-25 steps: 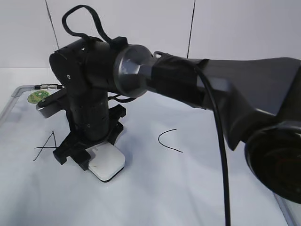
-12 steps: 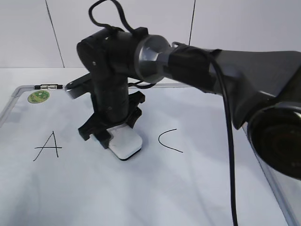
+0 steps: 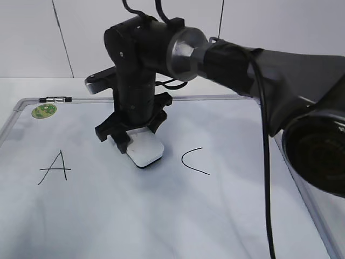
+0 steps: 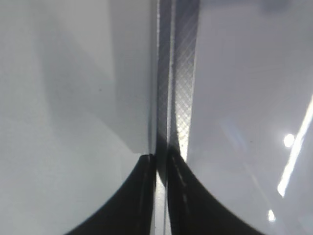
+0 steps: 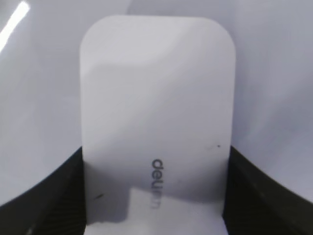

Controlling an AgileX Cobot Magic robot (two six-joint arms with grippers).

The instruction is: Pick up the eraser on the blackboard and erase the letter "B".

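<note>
The white eraser (image 3: 144,150) lies flat on the blackboard (image 3: 215,216), between the black "A" (image 3: 54,167) and the black "C" (image 3: 193,162). My right gripper (image 3: 136,136) reaches down from above and is shut on the eraser's two long sides. In the right wrist view the eraser (image 5: 156,112) fills the gap between the black fingers (image 5: 54,200), grey print upward. No letter "B" can be seen on the board. My left gripper (image 4: 161,164) is shut on the board's grey frame (image 4: 183,73).
A round green sticker (image 3: 44,111) sits at the board's far left corner beside a small clip (image 3: 54,99) on the frame. The right arm (image 3: 259,70) spans the upper right of the exterior view. A white wall stands behind the board.
My right gripper has slid the eraser to the right and farther back, from beside the "A" to midway between "A" and "C". The grip has stayed the same.
</note>
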